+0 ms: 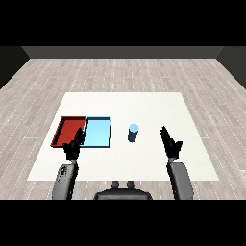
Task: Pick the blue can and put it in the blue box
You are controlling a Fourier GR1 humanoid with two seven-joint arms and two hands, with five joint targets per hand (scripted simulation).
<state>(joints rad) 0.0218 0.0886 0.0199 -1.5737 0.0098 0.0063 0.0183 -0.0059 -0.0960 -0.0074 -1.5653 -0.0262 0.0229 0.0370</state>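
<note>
Light falls evenly across the scene, soft and without a clear direction. The white table [144, 103] is the brightest surface, flat in tone from edge to edge, with no glare or hot spots on it. The grey plank floor [120, 72] around it is a step dimmer and keeps its pattern visible right up to the dark wall at the back. Shadows are faint: the blue can [133, 133] casts almost none on the table, though its side reads darker than its pale top. The black hands show little surface detail against the white. Straight lines stay straight toward the edges, with no visible bending.
</note>
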